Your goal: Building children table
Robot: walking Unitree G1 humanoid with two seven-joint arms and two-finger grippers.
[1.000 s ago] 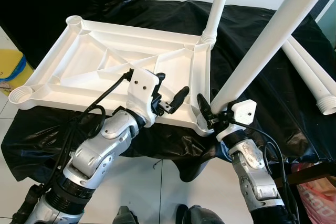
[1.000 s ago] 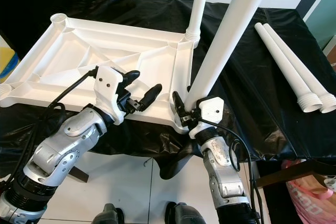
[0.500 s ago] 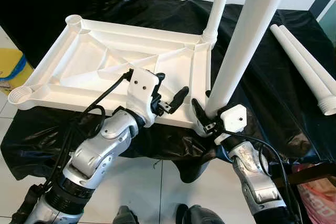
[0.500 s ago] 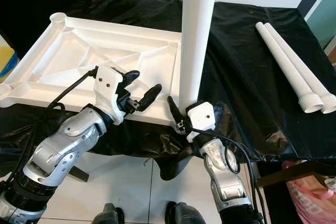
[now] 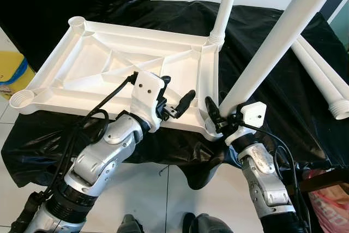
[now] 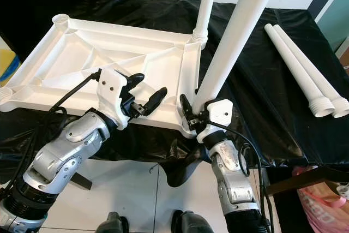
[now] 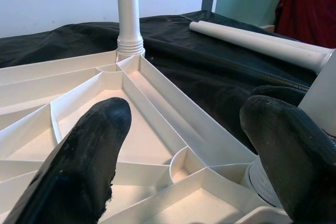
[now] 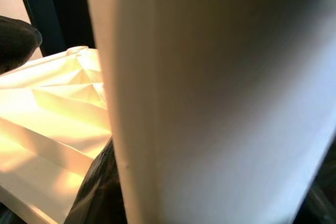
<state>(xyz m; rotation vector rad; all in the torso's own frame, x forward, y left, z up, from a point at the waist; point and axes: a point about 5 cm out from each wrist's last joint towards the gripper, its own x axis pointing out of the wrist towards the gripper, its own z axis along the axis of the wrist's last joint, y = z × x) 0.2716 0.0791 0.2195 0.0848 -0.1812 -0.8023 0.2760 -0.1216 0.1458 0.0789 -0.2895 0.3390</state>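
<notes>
The tabletop (image 5: 125, 75) lay upside down on the black-draped table (image 5: 262, 96), one leg (image 5: 224, 9) upright in its far right corner. The right gripper (image 5: 221, 119) pinched a second leg (image 5: 272, 47), tilted, at the near right corner socket. The left gripper (image 5: 177, 99) hovered beside it, fingers spread. Next, it seemed, the leg needed straightening and seating. Two spare legs (image 6: 305, 72) lay toward the table's right edge.

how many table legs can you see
4. One leg stands upright in the tabletop's far right corner socket. One is tilted at the near right corner, held by the right gripper. Two lie loose on the black cloth to the right.
</notes>
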